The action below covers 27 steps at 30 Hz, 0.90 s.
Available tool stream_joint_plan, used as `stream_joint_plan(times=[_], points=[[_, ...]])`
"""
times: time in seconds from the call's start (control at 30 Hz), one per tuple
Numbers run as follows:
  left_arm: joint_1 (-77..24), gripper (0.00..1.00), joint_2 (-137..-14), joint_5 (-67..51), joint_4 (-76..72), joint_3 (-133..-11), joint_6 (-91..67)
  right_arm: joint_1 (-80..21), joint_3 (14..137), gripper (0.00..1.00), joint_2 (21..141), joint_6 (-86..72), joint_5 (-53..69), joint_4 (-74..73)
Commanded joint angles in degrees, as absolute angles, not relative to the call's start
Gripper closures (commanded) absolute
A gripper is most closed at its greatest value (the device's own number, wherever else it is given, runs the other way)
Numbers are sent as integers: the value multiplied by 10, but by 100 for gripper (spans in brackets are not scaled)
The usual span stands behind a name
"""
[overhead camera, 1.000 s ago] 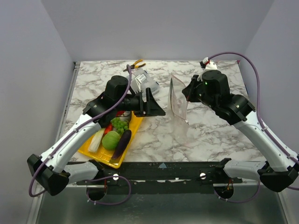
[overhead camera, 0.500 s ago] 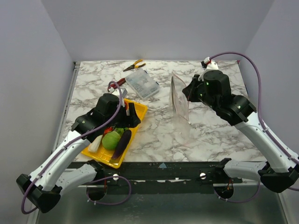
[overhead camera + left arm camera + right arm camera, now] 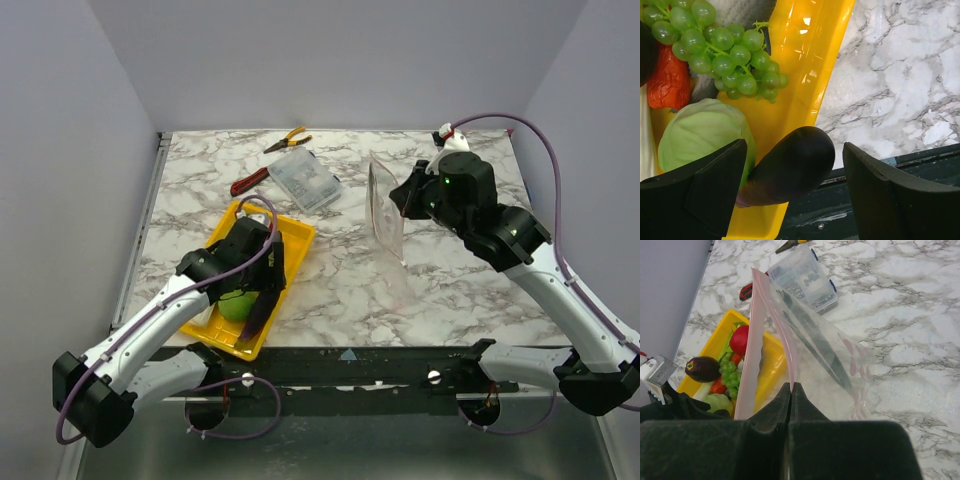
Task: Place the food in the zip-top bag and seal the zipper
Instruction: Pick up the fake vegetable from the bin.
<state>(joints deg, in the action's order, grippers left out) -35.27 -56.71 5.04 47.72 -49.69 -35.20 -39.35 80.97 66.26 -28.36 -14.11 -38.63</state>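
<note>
While your right gripper [image 3: 791, 390] pinches one edge of its mouth, fingers closed tight on the plastic, the bag [image 3: 815, 355] is held upright above the table [image 3: 450, 290]. Its pink zipper [image 3: 752, 335] gapes apart, and nothing shows inside.

All the food lies in the yellow tray [image 3: 805, 65], well apart from the bag. The eggplant [image 3: 790, 165] lies along the tray's right edge with the cabbage [image 3: 700, 130] touching it, and grapes [image 3: 725, 50] and a red piece [image 3: 667, 82] beyond.

Your left gripper [image 3: 792, 150] hangs over the eggplant with fingers spread wide, one on each side of its rounded end, holding nothing.

The step in hand looks like the first pick-up. Next, you would need to lower and close on the eggplant without nudging the cabbage or catching the tray's rim. Then you would lift it and carry it across to the open mouth. Sealing is a long way off.
</note>
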Motion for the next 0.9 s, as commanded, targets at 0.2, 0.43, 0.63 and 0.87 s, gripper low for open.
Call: stream_joint_plan(times=[0.2, 0.43, 0.63, 0.87], points=[[-365, 37, -588, 62, 487, -485, -344, -392, 801, 99, 652, -284, -120, -360], [-365, 86, -572, 58, 518, -538, -313, -391, 803, 99, 652, -284, -121, -361], [-364, 100, -531, 1, 565, -686, -293, -391, 801, 99, 653, -285, -120, -359], [-364, 100, -499, -101, 485, -842, -293, -391, 799, 99, 657, -288, -114, -355]])
